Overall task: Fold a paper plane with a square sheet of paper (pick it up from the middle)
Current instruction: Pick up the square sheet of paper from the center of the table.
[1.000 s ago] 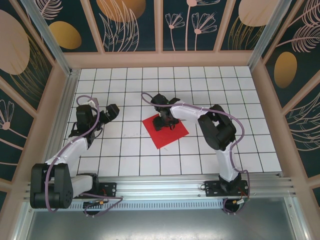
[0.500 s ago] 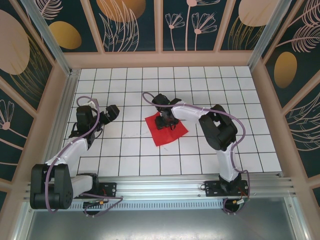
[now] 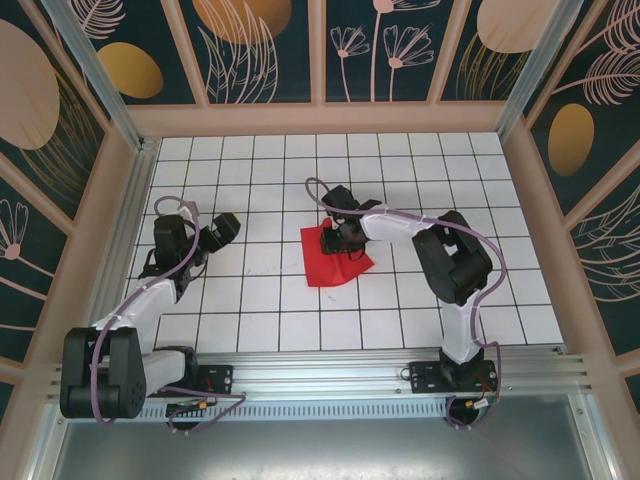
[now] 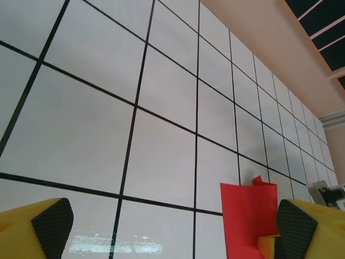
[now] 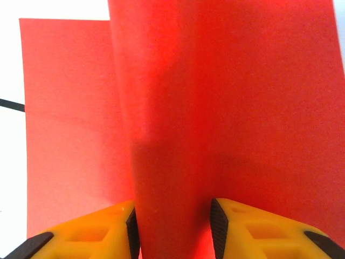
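Red paper [image 3: 333,262] lies on the desk [image 3: 260,300], its middle raised in a ridge. The right end effector [image 5: 173,224] pinches it; the left end effector [image 4: 170,226] stands open.

Square sheet of paper [image 3: 333,262], red: one is counted. Table [image 3: 260,300], white with a black grid: one is recorded. Arms: two are listed, a left arm [image 3: 150,295] and a right arm [image 3: 450,265]. Grippers: two are counted, the left gripper [image 3: 224,228] and the right gripper [image 5: 172,221], one per arm. Fingers [image 4: 27,232]: two yellow ones are seen on each gripper, four in all, each faced with one black pad [image 4: 52,220]. Purple cables [image 3: 170,203]: two are noted, one along each arm. Metal rail [image 3: 330,362] at the near edge: one is entered.
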Robot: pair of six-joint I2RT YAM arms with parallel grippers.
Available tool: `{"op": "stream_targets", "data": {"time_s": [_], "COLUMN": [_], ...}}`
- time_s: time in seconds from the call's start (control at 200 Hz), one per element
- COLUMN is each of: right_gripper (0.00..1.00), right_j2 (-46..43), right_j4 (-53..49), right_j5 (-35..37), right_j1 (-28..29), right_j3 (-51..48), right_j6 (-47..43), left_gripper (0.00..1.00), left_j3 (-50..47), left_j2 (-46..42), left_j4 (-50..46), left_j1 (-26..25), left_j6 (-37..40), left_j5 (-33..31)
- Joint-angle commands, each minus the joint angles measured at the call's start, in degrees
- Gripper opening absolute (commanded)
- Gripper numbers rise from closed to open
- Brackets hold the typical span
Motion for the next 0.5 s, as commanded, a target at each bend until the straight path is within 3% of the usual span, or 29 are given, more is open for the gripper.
{"op": "stream_targets", "data": {"time_s": [0.0, 0.32, 0.495], "right_gripper": [0.40, 0.32, 0.30], "right_j2": [-2.39, -10.78, -14.78], "right_j4": [1.89, 13.43, 22.02], "right_j5": [-2.06, -11.35, -17.48], "right_j1": [-0.79, -3.08, -4.00], "right_j3": [-1.85, -7.61, -11.45], "right_j6": [3.25, 8.18, 11.79], "left_gripper": [0.98, 0.98, 0.99], "left_j3": [-2.36, -4.76, -5.47], "left_j2": [-0.51, 1.50, 4.51], "left_j4": [4.32, 7.68, 14.80], "left_j1": [0.14, -4.73, -8.09], "left_j6": [-3.48, -6.58, -10.76], "left_j5": [4.17, 6.55, 8.98]}}
